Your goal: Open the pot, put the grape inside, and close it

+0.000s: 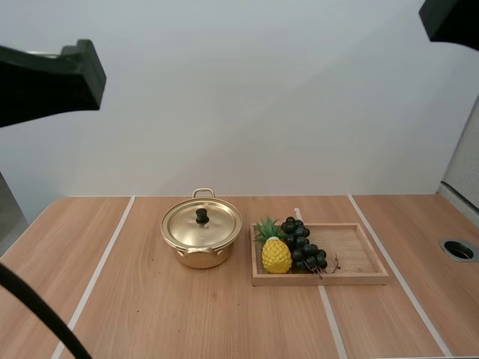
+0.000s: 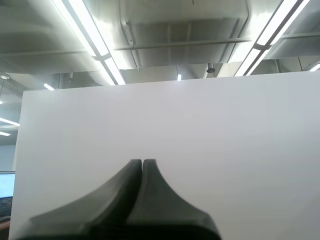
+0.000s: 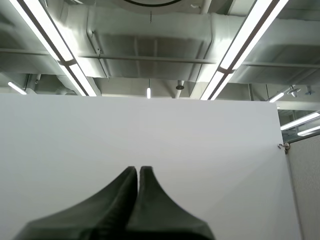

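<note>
Fingers of our left gripper (image 2: 142, 162) and right gripper (image 3: 138, 170) lie pressed together, empty, well apart from the pot (image 1: 200, 243), lid (image 1: 202, 224) on. Right of the pot, grapes (image 1: 303, 243) lie in the wooden tray (image 1: 359, 250) touching a pineapple (image 1: 276, 256); we judge a careless pinch could drag that along. The bunch's long axis slants away from the pot, narrower tip at the farther end.

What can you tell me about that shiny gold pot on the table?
The pot is small, round, shiny gold, metal by its look. Its matching lid is on, with a black knob at the centre. One loop handle shows at the far side, another at the near side. It stands upright on the wooden table, close beside the left end of the wooden tray. Only the table seems to touch it.
</note>
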`<state>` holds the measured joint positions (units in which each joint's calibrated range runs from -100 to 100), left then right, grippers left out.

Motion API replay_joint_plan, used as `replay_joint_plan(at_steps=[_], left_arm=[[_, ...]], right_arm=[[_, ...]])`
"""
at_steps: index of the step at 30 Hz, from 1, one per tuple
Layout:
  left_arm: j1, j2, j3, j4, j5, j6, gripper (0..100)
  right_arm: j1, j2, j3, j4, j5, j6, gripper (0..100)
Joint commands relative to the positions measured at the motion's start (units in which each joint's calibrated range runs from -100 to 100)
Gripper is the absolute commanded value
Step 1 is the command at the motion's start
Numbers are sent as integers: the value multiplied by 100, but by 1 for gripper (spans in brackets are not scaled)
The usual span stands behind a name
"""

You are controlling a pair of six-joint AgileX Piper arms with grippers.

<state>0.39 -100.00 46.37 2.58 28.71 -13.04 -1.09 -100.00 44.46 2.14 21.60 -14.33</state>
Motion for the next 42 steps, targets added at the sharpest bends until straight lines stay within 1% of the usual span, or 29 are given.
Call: replay_joint_plan(at_steps=[1, 3, 4, 5, 6, 7, 9, 13, 18, 21, 27, 30, 33, 36, 40, 42], left_arm=[[11, 0, -86, -2, 419, -75, 24], [29, 0, -86, 8, 461, -75, 45], [47, 0, -86, 8, 513, -75, 60], [69, 0, -86, 25, 550, -75, 77], [95, 0, -86, 25, 605, -57, 95], [112, 0, -86, 25, 654, -57, 100], [129, 0, -86, 30, 718, 0, 100], [138, 0, -86, 65, 733, 493, 100], [138, 37, -130, 65, 801, 734, 100], [138, 463, -310, 22, 1278, 1064, 100], [138, 1904, -1080, -257, 2812, 1554, 100], [138, 2646, -1529, -288, 3503, 1659, 100], [138, 3315, -1874, -419, 4052, 1764, 100], [138, 3813, -2075, -817, 4545, 2125, 100], [138, 4393, -2088, -1539, 5007, 2593, 100], [138, 4685, -2088, -1741, 5261, 2767, 100]], right_arm=[[-20, 0, -73, -46, 286, -26, 44], [-20, 0, -73, -46, 286, -26, 78], [-20, 0, -73, -46, 286, -26, 97], [-20, 0, -73, -46, 286, -26, 100], [-20, 0, -73, -46, 286, -26, 100], [-20, 0, -73, -56, 286, -26, 100], [-20, 0, -73, -56, 286, -26, 100], [-20, 0, -73, -44, 286, -26, 100], [-20, 0, -73, -44, 205, -53, 100], [-20, 185, -202, -44, 258, -353, 100], [-20, 1383, -1149, 221, 2045, -469, 100], [-20, 2057, -1747, 260, 2854, -825, 100], [-20, 2618, -2155, 260, 3584, -958, 100], [-20, 3062, -2420, 260, 4410, -958, 100], [-20, 3589, -2459, 270, 5228, -1090, 100], [-20, 3862, -2459, 270, 5518, -1162, 100]])
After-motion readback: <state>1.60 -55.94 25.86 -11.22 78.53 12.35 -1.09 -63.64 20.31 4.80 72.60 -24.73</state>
